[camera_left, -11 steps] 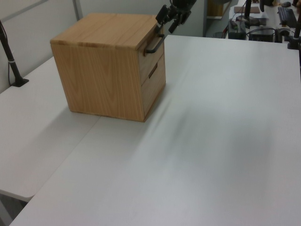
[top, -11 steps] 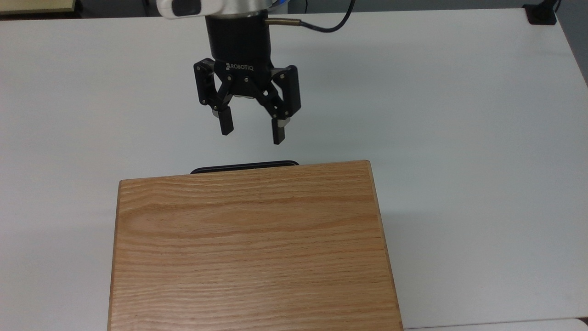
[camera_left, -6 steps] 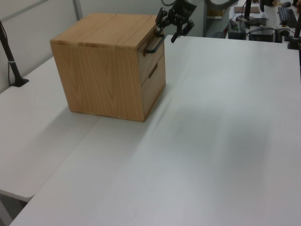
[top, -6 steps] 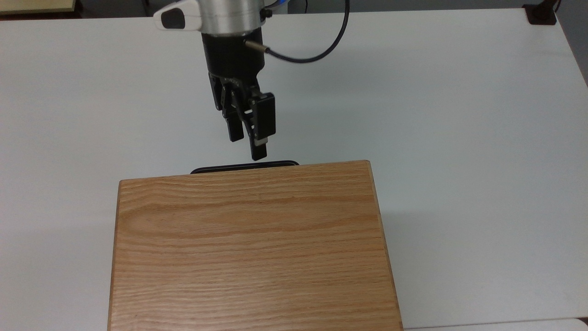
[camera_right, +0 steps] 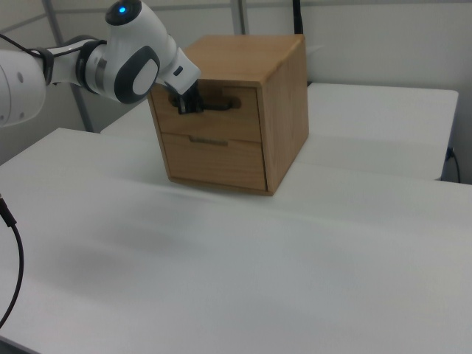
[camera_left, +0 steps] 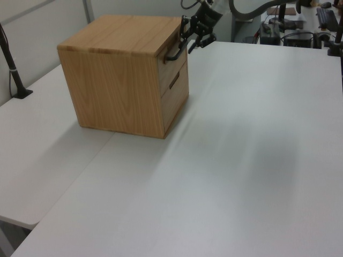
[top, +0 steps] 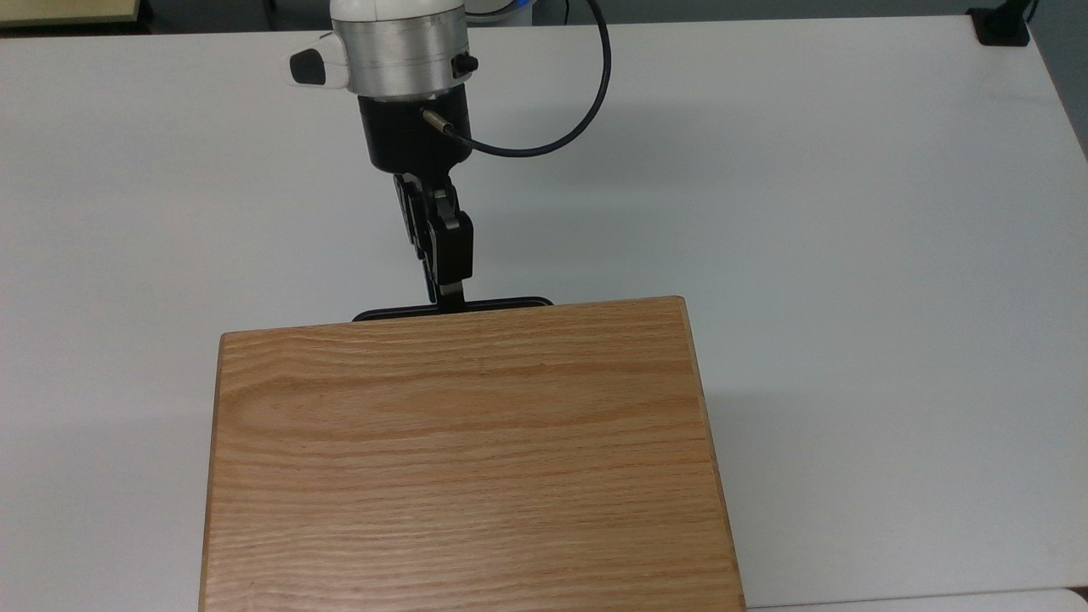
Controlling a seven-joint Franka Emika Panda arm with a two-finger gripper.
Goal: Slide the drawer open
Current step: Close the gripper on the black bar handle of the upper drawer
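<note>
The drawer (camera_right: 247,125) is the upper of two in an oak cabinet (top: 467,459), and its front sits flush with the cabinet face. Its black bar handle (top: 501,303) juts out past the cabinet's top edge in the top view. My gripper (top: 450,293) is turned edge-on there, its tip at the handle's middle. In the left view the gripper (camera_left: 187,43) is open at the handle (camera_left: 174,53), fingers one above the other. In the right view the gripper (camera_right: 186,105) sits at the left part of the handle (camera_right: 221,105).
A lower drawer (camera_right: 214,158) with a cut-out slot sits under the upper one. The cabinet stands on a white table (top: 850,212) with open surface around it. A black clamp post (camera_left: 13,69) stands at the left view's left. A cable (top: 586,110) loops from my wrist.
The gripper has turned its wrist from face-on to edge-on and moved toward the cabinet, from above the table to the handle. The drawer has not moved.
</note>
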